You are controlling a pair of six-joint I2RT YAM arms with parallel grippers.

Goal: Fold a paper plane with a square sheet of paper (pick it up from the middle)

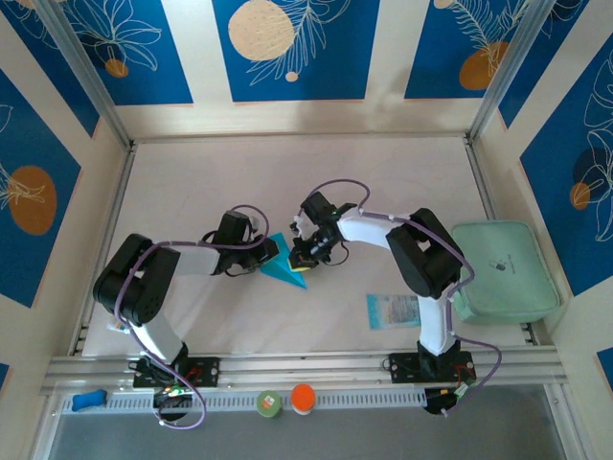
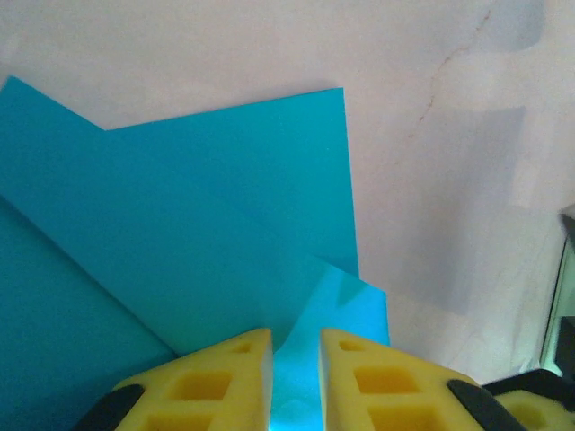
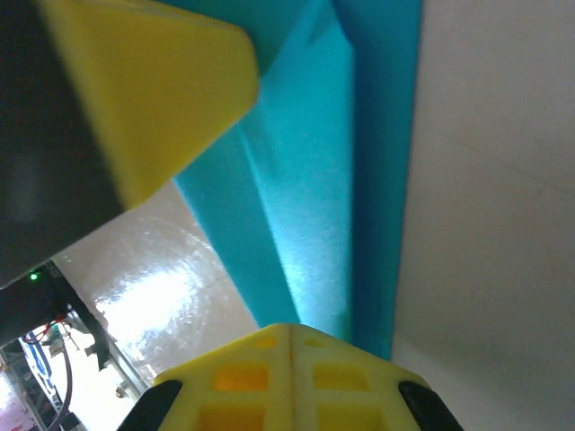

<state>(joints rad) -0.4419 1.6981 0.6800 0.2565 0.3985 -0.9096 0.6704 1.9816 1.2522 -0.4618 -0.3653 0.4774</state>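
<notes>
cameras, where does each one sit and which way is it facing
top external: above and behind the arms, looking down on the table; both arms, left hand and right hand show
left wrist: on the left arm, looking along its yellow fingers at the paper
right wrist: on the right arm, looking past its closed fingers along the paper
shared: all three see the paper; right wrist also catches a left finger
</notes>
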